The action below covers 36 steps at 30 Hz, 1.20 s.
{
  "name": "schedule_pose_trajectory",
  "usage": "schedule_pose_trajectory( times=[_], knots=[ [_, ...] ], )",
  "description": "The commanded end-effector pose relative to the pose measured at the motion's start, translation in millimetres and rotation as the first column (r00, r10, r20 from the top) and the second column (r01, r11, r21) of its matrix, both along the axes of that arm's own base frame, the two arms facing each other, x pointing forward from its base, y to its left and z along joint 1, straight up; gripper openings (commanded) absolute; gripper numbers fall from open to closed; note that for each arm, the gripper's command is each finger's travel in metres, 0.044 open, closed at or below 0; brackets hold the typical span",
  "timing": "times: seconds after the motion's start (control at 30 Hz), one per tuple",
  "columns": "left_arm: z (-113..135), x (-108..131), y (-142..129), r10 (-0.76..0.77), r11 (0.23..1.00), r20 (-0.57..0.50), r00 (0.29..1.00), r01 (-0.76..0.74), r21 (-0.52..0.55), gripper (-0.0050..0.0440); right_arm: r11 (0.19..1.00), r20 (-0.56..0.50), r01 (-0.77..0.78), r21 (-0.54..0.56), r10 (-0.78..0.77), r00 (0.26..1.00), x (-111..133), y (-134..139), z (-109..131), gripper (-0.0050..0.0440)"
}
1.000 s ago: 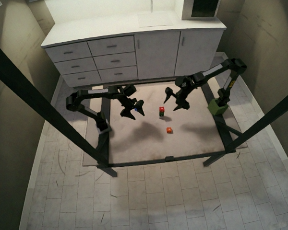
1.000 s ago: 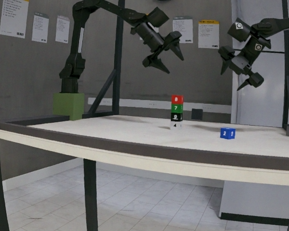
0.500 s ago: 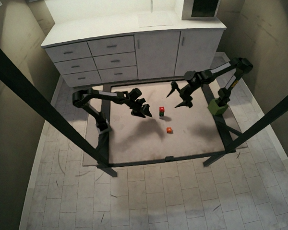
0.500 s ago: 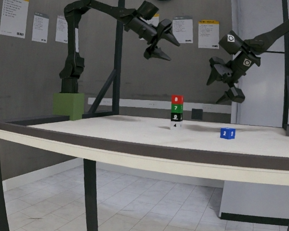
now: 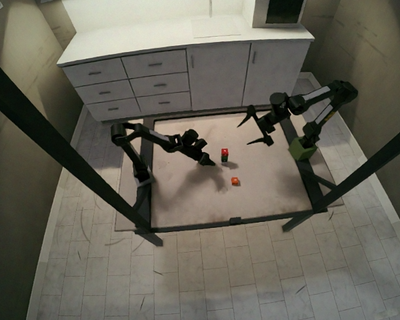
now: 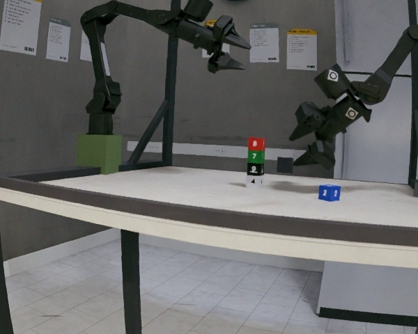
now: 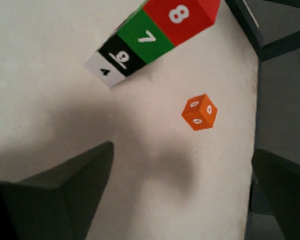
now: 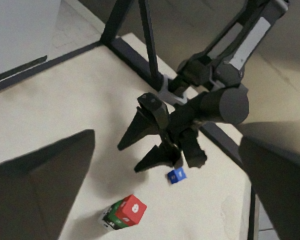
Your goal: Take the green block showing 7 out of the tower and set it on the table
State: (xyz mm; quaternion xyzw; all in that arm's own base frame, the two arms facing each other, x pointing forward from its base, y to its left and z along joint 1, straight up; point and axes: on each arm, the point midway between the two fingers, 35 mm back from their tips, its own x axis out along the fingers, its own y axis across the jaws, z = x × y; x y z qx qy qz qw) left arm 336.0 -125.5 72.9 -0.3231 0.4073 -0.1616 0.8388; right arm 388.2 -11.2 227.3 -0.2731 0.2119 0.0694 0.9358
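Observation:
The tower (image 6: 256, 161) stands upright mid-table: a red 8 block on top, the green 7 block (image 6: 256, 156) under it, then a black block and a white block. The green block also shows in the left wrist view (image 7: 146, 37) and from above (image 5: 224, 158). My left gripper (image 6: 292, 152) is open and empty. It hangs beside the tower at about the height of its upper blocks, apart from it, and shows from above (image 5: 207, 159). My right gripper (image 6: 246, 57) (image 5: 243, 135) is open and empty, high above the table on the tower's other side.
An orange block (image 5: 235, 181) lies alone on the table toward the front edge, also in the left wrist view (image 7: 199, 112). A blue block marked 2 (image 6: 329, 192) lies under the left arm. The right arm's green base (image 5: 302, 148) stands at the table's edge.

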Motion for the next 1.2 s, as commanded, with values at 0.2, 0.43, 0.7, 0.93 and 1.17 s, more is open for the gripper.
schedule_pose_trajectory(
  times=[0.2, 0.43, 0.7, 0.93, 1.17],
  knots=[
    [-20, 11, 4, -0.076, 0.988, 0.228, 0.971, 0.043, 0.147, 0.0400, 0.988, 0.144, 0.054, 0.145, -0.075, 0.987, -19, 4, 33, 0.0400],
    [-28, 12, 9, -0.134, 0.966, 0.358, 0.924, 0.041, 0.256, 0.0400, 0.966, 0.221, 0.064, 0.251, -0.122, 0.968, -31, 7, 50, 0.0400],
    [-33, 9, 14, -0.198, 0.931, 0.470, 0.860, 0.015, 0.365, 0.0400, 0.931, 0.292, 0.055, 0.361, -0.169, 0.941, -46, 9, 66, 0.0400],
    [-32, 3, 20, -0.255, 0.890, 0.559, 0.789, -0.033, 0.454, 0.0400, 0.890, 0.348, 0.030, 0.455, -0.209, 0.914, -59, 10, 79, 0.0400],
    [-20, 0, 24, -0.294, 0.858, 0.640, 0.710, -0.099, 0.503, 0.0400, 0.854, 0.385, 0.002, 0.521, -0.238, 0.892, -70, 11, 88, 0.0400]
  ],
)
